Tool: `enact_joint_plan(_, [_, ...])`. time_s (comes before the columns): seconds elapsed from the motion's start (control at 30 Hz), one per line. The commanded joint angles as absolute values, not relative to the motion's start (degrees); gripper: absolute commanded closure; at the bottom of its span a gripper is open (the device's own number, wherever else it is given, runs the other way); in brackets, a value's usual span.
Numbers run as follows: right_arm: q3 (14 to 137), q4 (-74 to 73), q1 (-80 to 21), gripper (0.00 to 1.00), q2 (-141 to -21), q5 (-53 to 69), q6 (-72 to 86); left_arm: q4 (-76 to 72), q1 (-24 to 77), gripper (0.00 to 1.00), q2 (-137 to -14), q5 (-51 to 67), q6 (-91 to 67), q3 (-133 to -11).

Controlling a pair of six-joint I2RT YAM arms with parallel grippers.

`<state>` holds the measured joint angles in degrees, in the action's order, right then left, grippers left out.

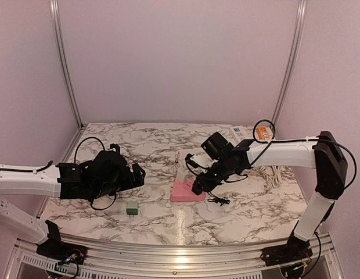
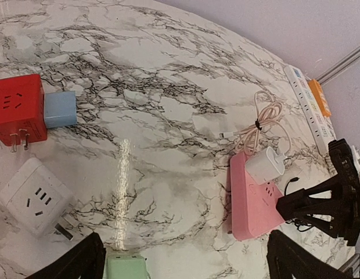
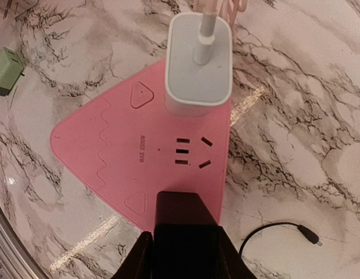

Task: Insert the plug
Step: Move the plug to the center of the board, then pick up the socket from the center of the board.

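Honestly, the thing that worries me here is my right pincer: its fingers are drawn close together right at the near edge of the pink socket block, and I can't tell whether they're pinching that edge or just closed above it. If they're on it, any sideways move from me would likely drag the whole block across the marble table, since nothing else pins it down. The charging cable lies coiled just behind the block, so a tug there could lever the plug out. There's also a thin black lead lying loose just beside my fingers, and I could snag that too. The white charger itself sits at the far corner of the pink block, standing upright with its cable coming out the top. It looks plugged in to me, but I can't see whether it's pushed fully home. It's a plain rounded white cube, clean, with the block's other sockets bare in front of it. My left pincer is spread wide, gripping nothing, hanging over a green adapter well apart from all this.
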<state>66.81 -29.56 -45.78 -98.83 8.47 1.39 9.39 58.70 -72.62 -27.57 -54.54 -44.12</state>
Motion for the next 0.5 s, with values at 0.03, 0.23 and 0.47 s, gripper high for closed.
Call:
enact_joint_plan(0.03, [69.4,-28.86,-45.54,0.83,-100.51,8.76,1.24,16.86,58.45,0.01,-64.73,-32.19,-54.03,-40.98])
enact_joint_plan(0.23, [70.63,-29.83,-45.65,1.0,-99.66,9.4,1.82,23.03,58.45,0.01,-57.21,-36.03,-54.93,-39.61])
enact_joint_plan(0.47, [74.18,-29.93,-48.25,1.0,-95.33,6.92,5.36,29.76,58.39,0.01,-50.69,-42.2,-58.85,-38.12])
